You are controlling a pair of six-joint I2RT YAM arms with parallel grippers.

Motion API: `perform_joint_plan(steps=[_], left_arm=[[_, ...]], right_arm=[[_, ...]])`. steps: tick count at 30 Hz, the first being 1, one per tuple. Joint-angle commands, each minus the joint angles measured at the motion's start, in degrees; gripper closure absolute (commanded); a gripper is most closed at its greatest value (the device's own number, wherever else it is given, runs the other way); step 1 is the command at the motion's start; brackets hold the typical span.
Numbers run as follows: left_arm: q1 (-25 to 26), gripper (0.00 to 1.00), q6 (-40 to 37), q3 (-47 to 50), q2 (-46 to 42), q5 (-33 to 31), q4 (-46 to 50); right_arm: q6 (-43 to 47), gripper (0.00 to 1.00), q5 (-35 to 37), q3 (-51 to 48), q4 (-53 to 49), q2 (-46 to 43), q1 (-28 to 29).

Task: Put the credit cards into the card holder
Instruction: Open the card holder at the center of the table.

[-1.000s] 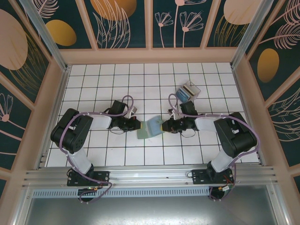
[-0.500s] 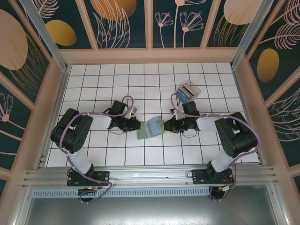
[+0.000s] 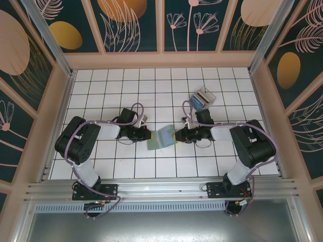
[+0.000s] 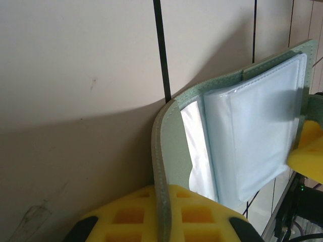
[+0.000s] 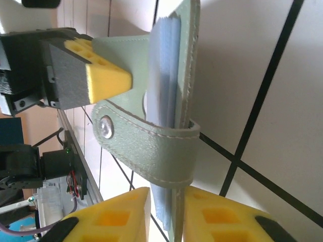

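My two arms met near the middle of the white tiled worktop (image 3: 101, 91), a little toward its near edge, with the card holder (image 3: 161, 138) between them. My left gripper (image 3: 147, 135) was closed tight on the left edge of the grey-green cover; in the left wrist view the cover's rim ran straight between its yellow pads. My right gripper (image 3: 176, 135) was nearly closed on the opposite edge, and its pads (image 5: 108, 218) looked to press on the cover and the edges of the clear sleeves (image 4: 247, 136). The holder was held open with its inside facing up, its sleeves stacked together against the cover.

The credit cards (image 3: 199, 102) were not in either gripper. They sat in a small clear box (image 3: 209, 96) well apart from the holder, toward the far right part of the worktop, beyond my right arm.

I judged this to be the opening step: the holder was being spread so that a sleeve could be reached, and no card had been loaded yet. The next move likely called for one gripper to let go and fetch a single card from the box while the other steadied the holder. The cards were thin and packed together, so separating one would need care.
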State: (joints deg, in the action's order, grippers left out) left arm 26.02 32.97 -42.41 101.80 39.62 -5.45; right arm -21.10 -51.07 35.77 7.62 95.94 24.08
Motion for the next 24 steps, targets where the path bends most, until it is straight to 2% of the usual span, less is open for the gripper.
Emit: perform_joint_plan(steps=[1,7,10,12,19,24], left_arm=[[-0.1,1.0,-1.1,0.3,1.7,-0.5,2.2],[-0.2,1.0,-1.4,0.4,1.7,-0.6,2.3],[-0.1,1.0,-1.2,0.6,1.7,-0.6,2.0],[-0.1,1.0,-1.7,0.5,1.7,-0.5,2.3],[-0.1,1.0,-2.1,0.7,1.6,-0.6,2.8],[-0.1,1.0,-1.8,0.4,1.8,-0.5,2.5]], right_arm=[[1.3,0.81,-0.6,0.9,1.1,0.9,0.5],[0.8,0.83,-0.4,-0.1,2.0,0.2,0.5],[1.1,0.76,1.3,-0.3,1.0,-0.8,0.5],[0.8,0.74,2.0,-0.8,1.5,-1.3,0.3],[0.2,0.84,2.0,-1.7,2.7,-1.3,0.3],[0.9,0.84,3.4,-1.6,1.5,-1.1,0.4]])
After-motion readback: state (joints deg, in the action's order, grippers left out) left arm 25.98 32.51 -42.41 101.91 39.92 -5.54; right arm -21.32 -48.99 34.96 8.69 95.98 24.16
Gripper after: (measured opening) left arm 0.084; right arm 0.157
